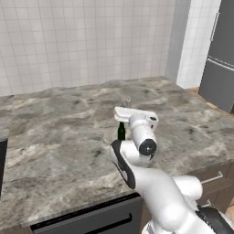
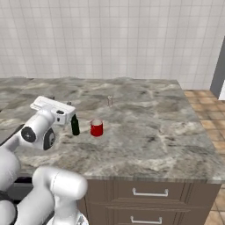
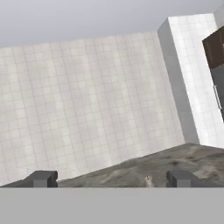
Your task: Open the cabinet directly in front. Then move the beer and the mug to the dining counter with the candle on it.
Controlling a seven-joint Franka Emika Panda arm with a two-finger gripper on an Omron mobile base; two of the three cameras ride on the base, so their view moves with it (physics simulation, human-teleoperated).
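Note:
The beer [image 2: 75, 125], a slim dark bottle, stands on the dining counter [image 2: 154, 127] with the red mug [image 2: 96, 128] just to its right. In the left base view the beer [image 1: 121, 131] peeks out from behind my arm. A small candle [image 2: 110, 101] stands farther back on the slab; it is also the candle [image 1: 128, 101] beyond my hand. My gripper [image 3: 111, 179] is open, fingertips [image 3: 41, 178] wide apart with nothing between them, pointing over the counter toward the tiled wall. The white hand [image 2: 52, 107] hovers up and to the left of the beer, apart from it. The cabinet is in view.
A grey fridge [image 1: 219, 55] stands at the right beyond the counter's end. Brown drawers [image 2: 149, 193] and a black appliance front [image 1: 91, 219] sit under the slab's near edge. A dark brown wooden panel [image 3: 214, 48] shows high on the right of the hand view.

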